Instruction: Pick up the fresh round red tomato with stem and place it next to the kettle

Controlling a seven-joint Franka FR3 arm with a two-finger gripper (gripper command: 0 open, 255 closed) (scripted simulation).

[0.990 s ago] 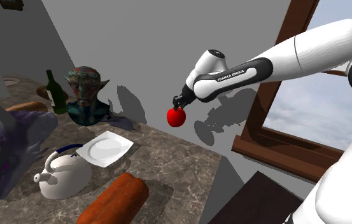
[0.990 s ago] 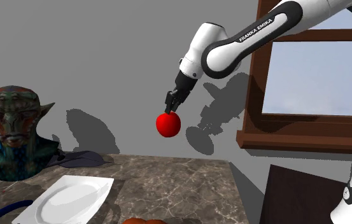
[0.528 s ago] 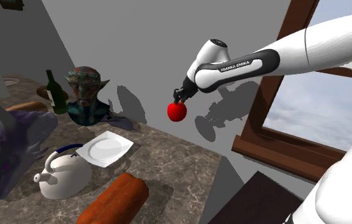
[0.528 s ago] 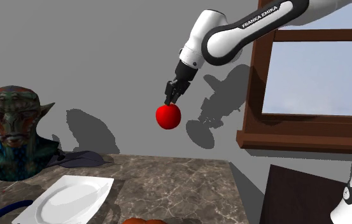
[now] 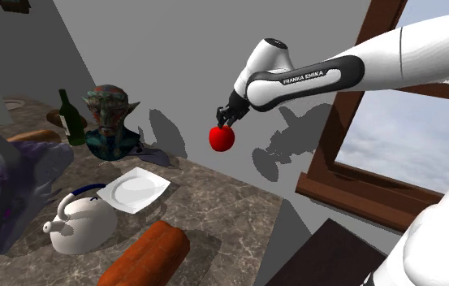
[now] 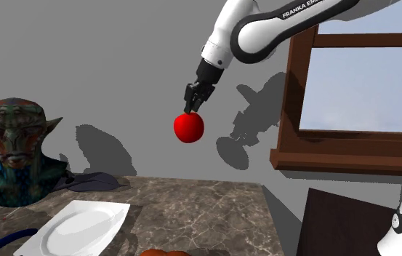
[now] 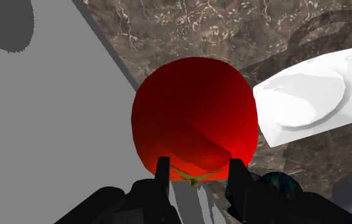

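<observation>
The round red tomato (image 5: pixel 222 138) (image 6: pixel 189 127) (image 7: pixel 193 118) hangs in the air well above the marble counter (image 5: pixel 214 203), near the grey wall. My black gripper (image 5: pixel 225 120) (image 6: pixel 190 102) (image 7: pixel 197 175) is shut on its top, where the green stem shows between the fingers. The white kettle (image 5: pixel 80 223) stands on the counter toward the shoulder view's lower left, far below and left of the tomato. A white square plate (image 5: pixel 135 191) (image 6: pixel 75 227) (image 7: pixel 314 95) lies between the kettle and the spot under the tomato.
A green goblin-like bust (image 5: pixel 110 122) (image 6: pixel 14 149) and a dark bottle (image 5: pixel 71 118) stand at the back. A purple horned figure (image 5: pixel 11 183) sits left of the kettle, a reddish-brown loaf (image 5: pixel 145 252) in front. A brown window frame (image 5: pixel 352 187) is at the right.
The arm has lifted the tomato a little higher and carried it slightly toward the shoulder view's left, still held.
</observation>
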